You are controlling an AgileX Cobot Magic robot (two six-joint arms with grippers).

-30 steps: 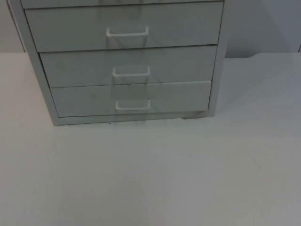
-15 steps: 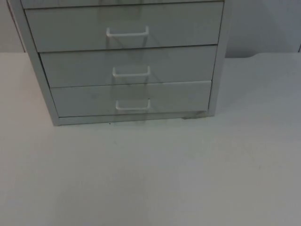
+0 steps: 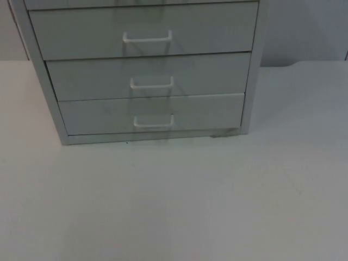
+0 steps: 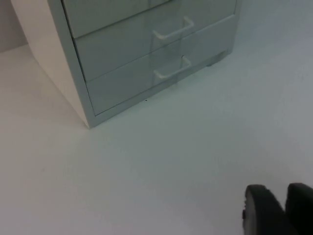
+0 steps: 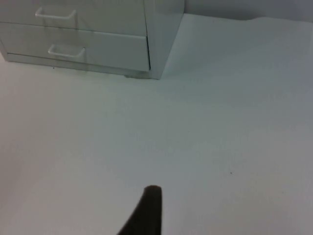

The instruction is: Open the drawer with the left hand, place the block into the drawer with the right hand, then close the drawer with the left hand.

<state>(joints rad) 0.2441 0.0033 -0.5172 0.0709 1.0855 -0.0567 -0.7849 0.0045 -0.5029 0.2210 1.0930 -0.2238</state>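
At least four closed drawers fill the cabinet (image 3: pixel 147 70) at the desk's (image 3: pixel 174 206) far side. Bottom drawer (image 3: pixel 152 113) looks stiff and light; its slim handle (image 3: pixel 154 122) is my hold. My left gripper (image 4: pixel 279 208) hangs well short, fingers nearly together; right gripper (image 5: pixel 146 213) waits, spread unreadable. No writing legible.

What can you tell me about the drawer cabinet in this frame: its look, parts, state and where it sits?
The drawer cabinet is a pale grey unit, metal or plastic by its look, standing upright on the white table against the partition wall. Three stacked drawer fronts show fully, each with a white loop handle at its middle; the bottom handle is lowest. All visible drawers are shut flush. Nothing touches it; both grippers wait well back from it over bare table.
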